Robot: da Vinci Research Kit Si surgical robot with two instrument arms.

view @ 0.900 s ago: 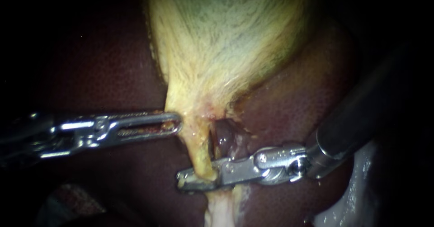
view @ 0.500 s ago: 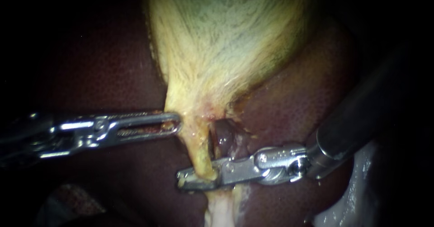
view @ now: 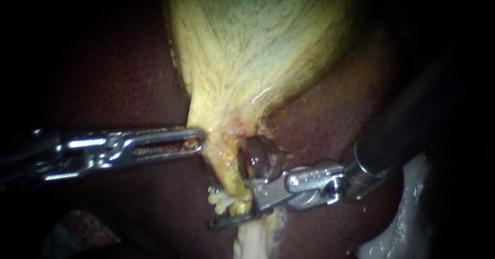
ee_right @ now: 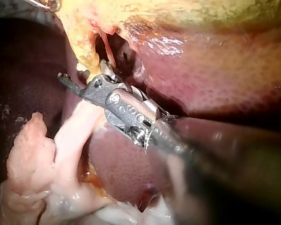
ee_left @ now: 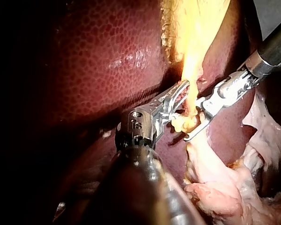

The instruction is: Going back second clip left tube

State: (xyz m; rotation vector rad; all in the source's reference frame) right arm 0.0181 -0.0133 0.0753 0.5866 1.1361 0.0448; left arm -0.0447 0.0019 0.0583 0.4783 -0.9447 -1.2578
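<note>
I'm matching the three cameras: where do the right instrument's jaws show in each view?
Endoscope view: right instrument, lower centre, jaws open around the yellow tube.
Left wrist view: right instrument just ahead of the left instrument, at the tube.
Right wrist view: right instrument against the tube.
Shared landmark: the yellow tube below the gallbladder.

The gallbladder (view: 258, 47) lies centrally on the liver (view: 118, 78) and narrows downward into a tube (view: 227, 174). The left instrument (view: 201, 141) enters from the left, jaws closed on the gallbladder's lower left edge. The right instrument (view: 212, 206) enters from the right, lower down, its parted jaws straddling the tube.
</note>
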